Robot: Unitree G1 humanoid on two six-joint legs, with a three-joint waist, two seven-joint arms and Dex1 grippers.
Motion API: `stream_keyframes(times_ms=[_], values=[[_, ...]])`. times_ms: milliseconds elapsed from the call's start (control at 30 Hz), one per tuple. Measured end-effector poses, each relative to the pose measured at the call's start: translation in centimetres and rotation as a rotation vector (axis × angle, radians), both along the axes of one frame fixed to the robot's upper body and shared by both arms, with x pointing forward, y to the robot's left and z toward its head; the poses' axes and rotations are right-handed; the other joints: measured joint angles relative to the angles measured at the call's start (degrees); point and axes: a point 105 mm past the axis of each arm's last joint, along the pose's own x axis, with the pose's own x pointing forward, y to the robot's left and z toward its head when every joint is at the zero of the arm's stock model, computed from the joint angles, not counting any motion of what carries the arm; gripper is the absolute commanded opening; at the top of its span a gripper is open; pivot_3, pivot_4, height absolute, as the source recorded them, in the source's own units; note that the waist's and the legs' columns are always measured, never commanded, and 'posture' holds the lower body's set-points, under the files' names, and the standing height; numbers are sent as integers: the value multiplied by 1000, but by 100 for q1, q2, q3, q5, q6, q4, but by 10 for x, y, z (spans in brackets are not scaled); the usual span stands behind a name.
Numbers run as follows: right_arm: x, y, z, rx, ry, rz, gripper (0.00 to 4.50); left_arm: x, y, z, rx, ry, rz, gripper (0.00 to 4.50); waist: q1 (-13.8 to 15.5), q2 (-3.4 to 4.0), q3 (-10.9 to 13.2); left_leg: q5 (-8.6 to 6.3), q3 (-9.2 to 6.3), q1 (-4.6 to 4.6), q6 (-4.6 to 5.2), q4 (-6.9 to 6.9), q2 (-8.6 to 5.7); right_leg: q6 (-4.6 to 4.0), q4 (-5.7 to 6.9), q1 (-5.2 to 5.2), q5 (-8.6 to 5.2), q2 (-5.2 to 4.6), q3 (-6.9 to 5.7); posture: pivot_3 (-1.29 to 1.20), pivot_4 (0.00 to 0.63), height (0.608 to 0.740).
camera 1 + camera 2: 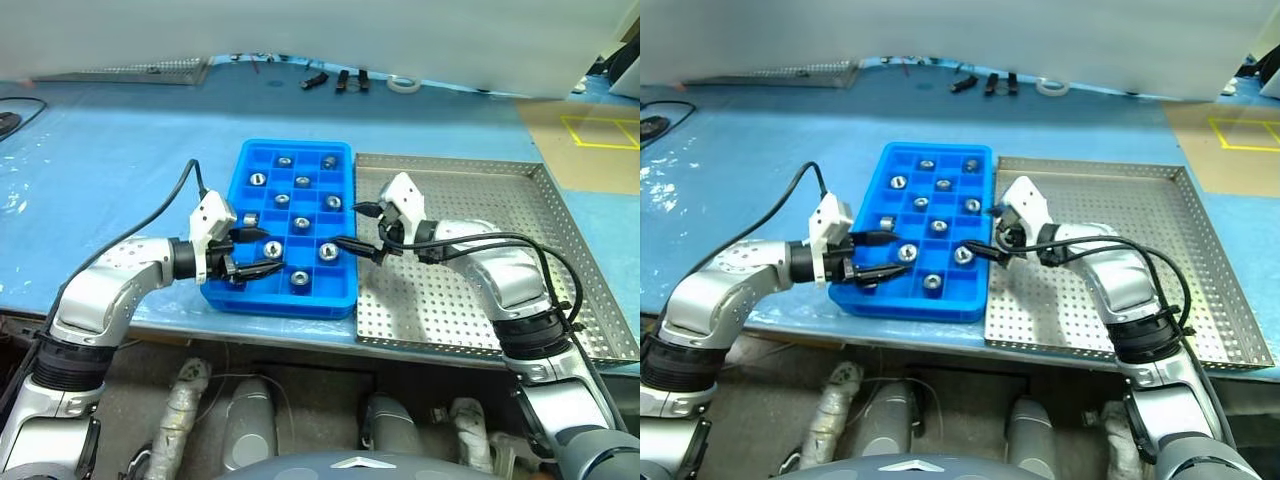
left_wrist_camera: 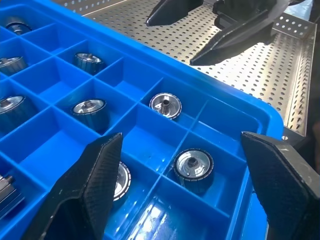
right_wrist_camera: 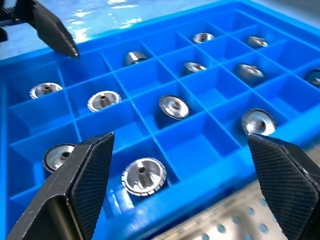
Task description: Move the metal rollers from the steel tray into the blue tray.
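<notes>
The blue tray (image 1: 252,188) sits on the blue tabletop (image 1: 110,170), its right edge just beside the steel tray (image 1: 560,240). It is bright blue plastic, divided by thin walls into a grid of small square compartments.

The metal rollers (image 1: 301,181) lie in separate compartments of the blue tray, 1 per cell. Each roller is a short, shiny silver cylinder with a dark central hole; several show a fine ribbed edge around the rim, as on the roller (image 3: 144,175) nearest the right wrist camera. Some stand with the hole facing up; at least 1 (image 1: 250,217) lies tilted on its side.

The visible floor of the steel tray is perforated with rows of small holes and bounded by a low raised rim.

The left gripper (image 1: 258,252) hovers over the near left part of the blue tray, jaws spread, holding nothing. The right gripper (image 1: 356,228) hangs at the near right edge of the blue tray, above the seam between both trays, jaws spread wide and empty.
</notes>
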Motion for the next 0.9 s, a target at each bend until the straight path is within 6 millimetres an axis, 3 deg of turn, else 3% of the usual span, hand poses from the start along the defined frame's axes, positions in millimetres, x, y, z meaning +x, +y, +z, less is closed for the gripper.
stream_keyframes(times_ms=[200,567,667,800,900], values=[[-15,-23,7,49,12,-64,4465,8,-12,3,-1,-13,-63,3987,-45,0,0,-1,1,1,2,3,0,0,-1,0,0,1,3,-126,150,740],[-54,-95,-6,35,40,-347,4465,29,-52,-6,-24,-13,-186,3987,-148,3,-2,-13,10,10,21,14,0,1,-3,11,0,-1,12,-275,150,740],[-67,-101,-10,94,49,-398,4465,34,-62,-10,-53,10,-201,3987,-211,2,-2,-21,11,10,35,15,1,1,-6,11,0,-1,13,-306,150,740],[-83,-92,-15,142,74,-379,4465,37,-66,-15,-47,22,-222,3987,-357,3,-3,-26,17,11,43,18,1,1,-8,9,0,-1,17,-318,150,740],[-85,-92,-17,147,71,-406,4465,37,-64,-19,-29,21,-228,3987,-418,3,-3,-27,19,14,44,23,1,1,-7,10,1,-2,18,-311,150,740]])
